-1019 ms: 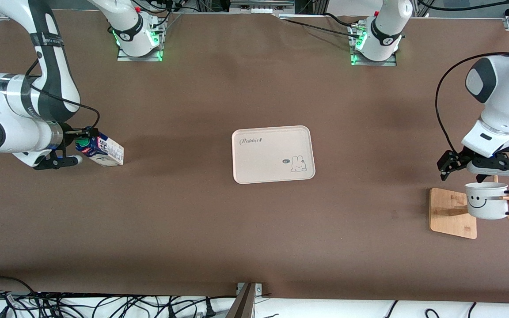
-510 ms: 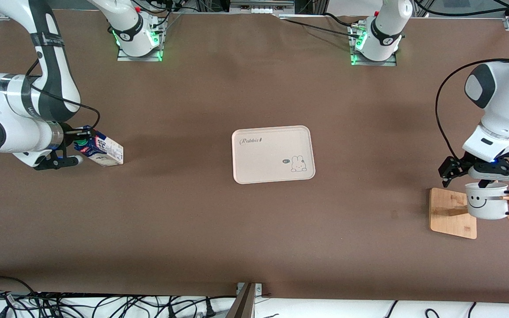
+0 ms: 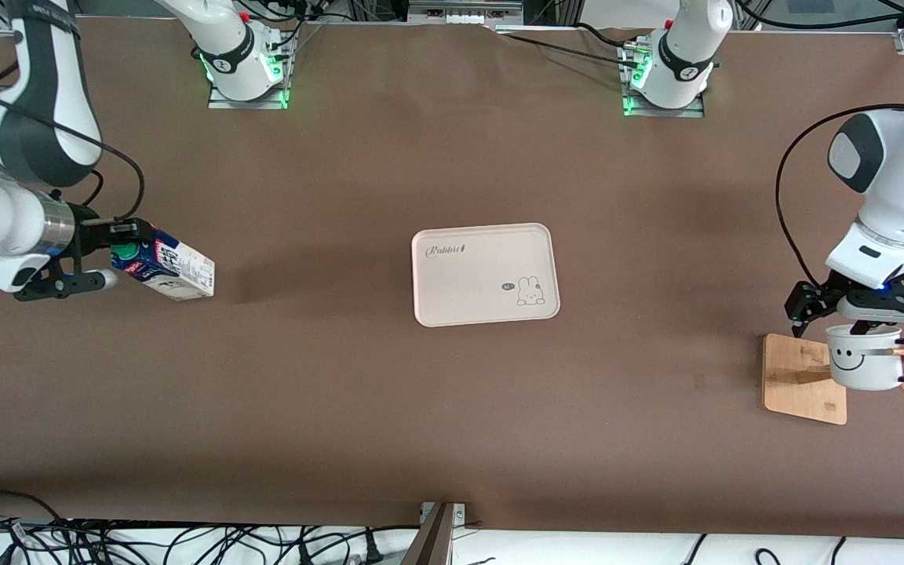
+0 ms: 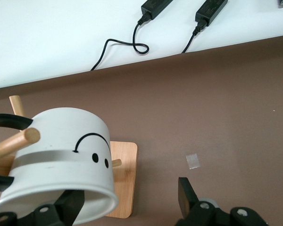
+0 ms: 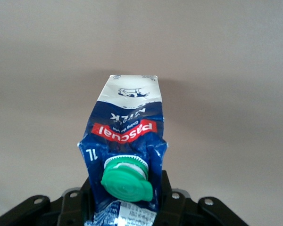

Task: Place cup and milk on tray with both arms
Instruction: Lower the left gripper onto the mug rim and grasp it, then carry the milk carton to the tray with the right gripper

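Observation:
The milk (image 3: 165, 271), a blue and white carton with a green cap, is tilted and held well above the table at the right arm's end. My right gripper (image 3: 124, 251) is shut on its gabled top; the right wrist view shows the fingers (image 5: 170, 197) pressed on the carton (image 5: 125, 132). The cup (image 3: 860, 365), white with a smiley face, hangs by its black handle on a wooden peg (image 4: 19, 141). My left gripper (image 3: 864, 323) is open at the cup's rim (image 4: 61, 165), one finger inside and one outside. The cream tray (image 3: 468, 290) lies mid-table.
The bamboo base board (image 3: 801, 377) of the peg rack lies under the cup at the left arm's end, with pegs sticking out. A small tape scrap (image 3: 701, 381) lies on the brown table beside the board, toward the tray. Cables lie along the front edge.
My right gripper has lifted the milk off the table and drawn it slightly toward the right arm's end. My left gripper has begun to close at the cup's rim.

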